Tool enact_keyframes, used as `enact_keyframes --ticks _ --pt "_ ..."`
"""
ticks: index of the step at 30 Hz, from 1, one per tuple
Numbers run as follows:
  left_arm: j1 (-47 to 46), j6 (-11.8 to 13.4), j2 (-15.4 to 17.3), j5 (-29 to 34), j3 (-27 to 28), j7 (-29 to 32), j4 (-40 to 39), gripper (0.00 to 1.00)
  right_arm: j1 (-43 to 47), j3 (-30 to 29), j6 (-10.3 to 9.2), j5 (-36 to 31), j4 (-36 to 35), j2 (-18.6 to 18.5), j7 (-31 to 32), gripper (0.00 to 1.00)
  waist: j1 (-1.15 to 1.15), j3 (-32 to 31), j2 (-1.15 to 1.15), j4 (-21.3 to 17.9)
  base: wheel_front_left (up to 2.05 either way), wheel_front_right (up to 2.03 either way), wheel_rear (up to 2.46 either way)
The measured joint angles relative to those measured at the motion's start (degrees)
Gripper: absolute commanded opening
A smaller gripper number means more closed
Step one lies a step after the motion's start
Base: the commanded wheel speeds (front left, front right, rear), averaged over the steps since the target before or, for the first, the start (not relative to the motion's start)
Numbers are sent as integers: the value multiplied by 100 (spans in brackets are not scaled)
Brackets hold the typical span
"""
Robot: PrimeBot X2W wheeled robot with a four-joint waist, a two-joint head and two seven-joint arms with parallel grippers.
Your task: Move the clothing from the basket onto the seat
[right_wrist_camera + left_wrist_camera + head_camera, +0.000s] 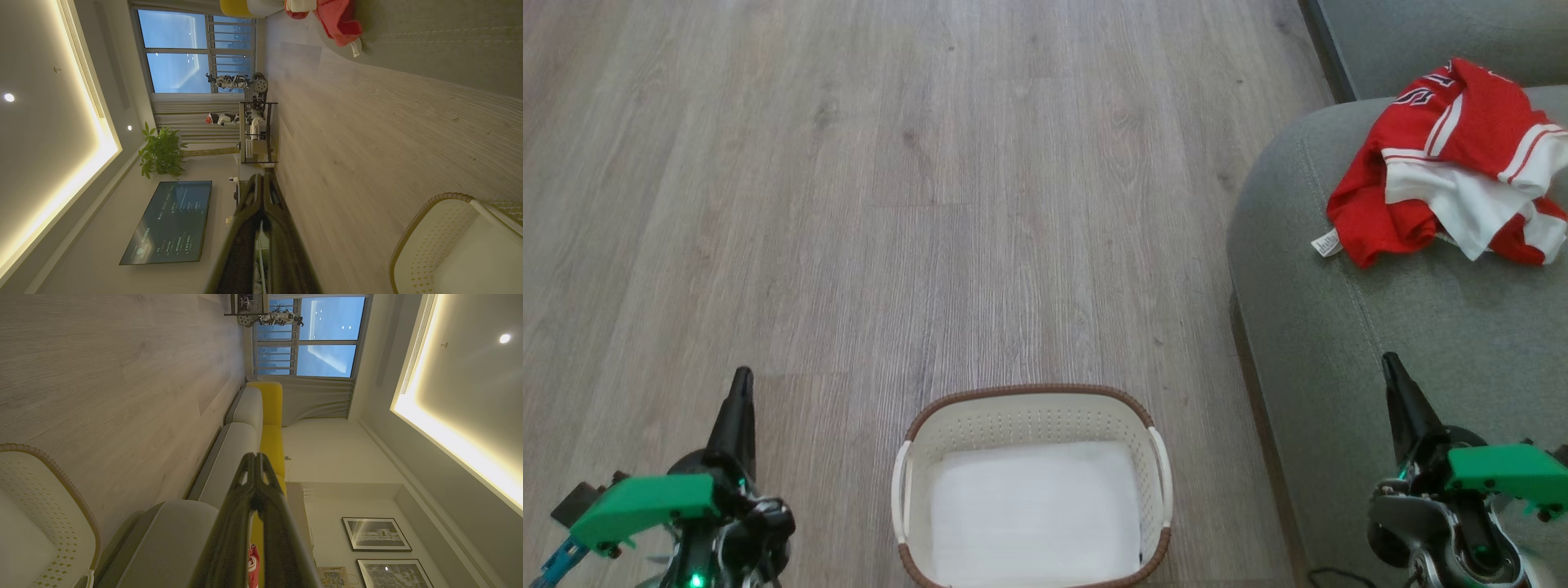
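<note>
The red and white clothing (1454,163) lies in a heap on the grey-green seat (1339,343) at the upper right, its small tag hanging at the cushion's edge. A strip of the clothing (253,565) shows past my left fingers, and the clothing (335,18) also sits at the top of the right wrist view. The white basket (1033,482) with a brown rim stands on the floor at the bottom centre, with just a white liner inside. My left gripper (742,380) is shut at the lower left, over the floor. My right gripper (1390,363) is shut at the lower right, above the seat.
Pale wood floor (890,204) stretches ahead and to the left. The sofa continues with grey and yellow cushions (265,412). Across the room stand a dark shelf rack (257,130), a potted plant (161,153) and a wall screen (171,220).
</note>
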Motion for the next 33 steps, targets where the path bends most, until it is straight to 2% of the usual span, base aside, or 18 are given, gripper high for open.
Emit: enact_keyframes --ticks 33 --pt "0 0 -1 0 0 0 0 0 0 0 0 0 0 0 1 0 0 0 0 0 0 0 0"
